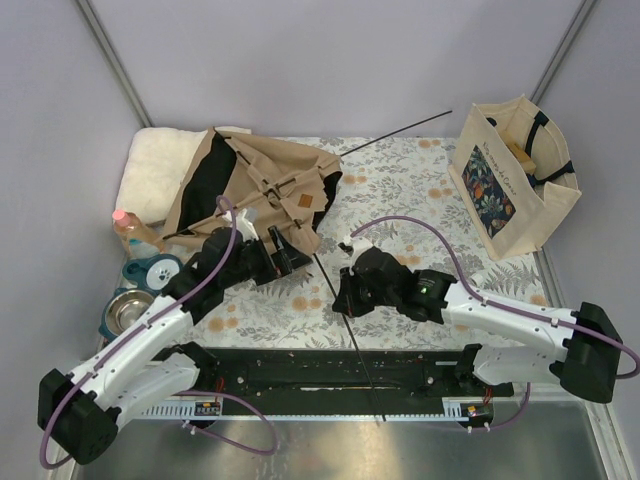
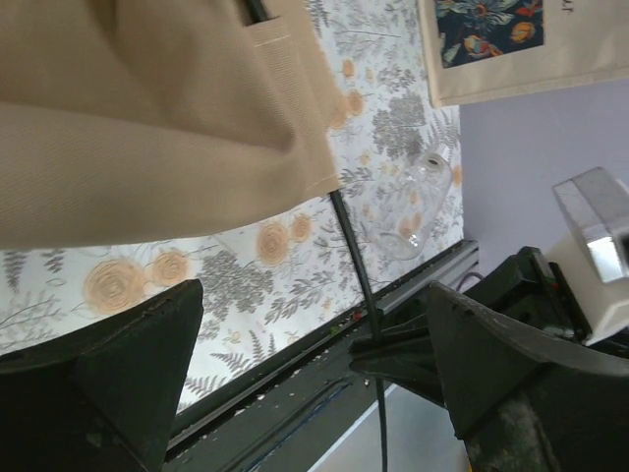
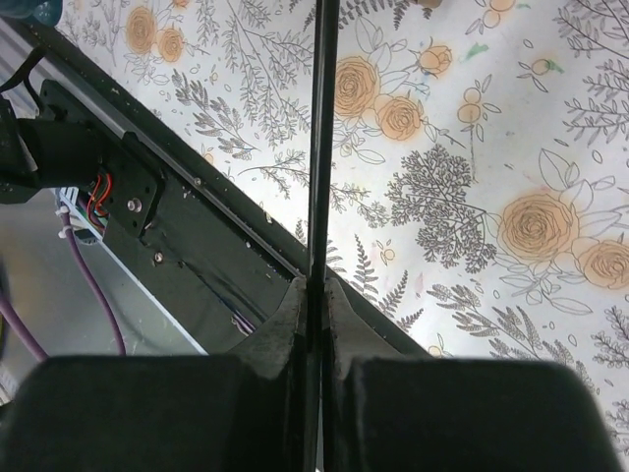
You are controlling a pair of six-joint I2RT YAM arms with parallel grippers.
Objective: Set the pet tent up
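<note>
At pet tent [image 2: 147, 128] hem, left pincer [image 2: 314, 295] gapes empty; right pincer [image 3: 314, 290] clamps black pole [image 3: 322, 147].

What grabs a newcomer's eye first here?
The collapsed tan pet tent lies heaped at the far left, against a white cushion. The right gripper is shut on a thin black pole that runs from the tent to the near edge; the left gripper is open beside the canvas.
</note>
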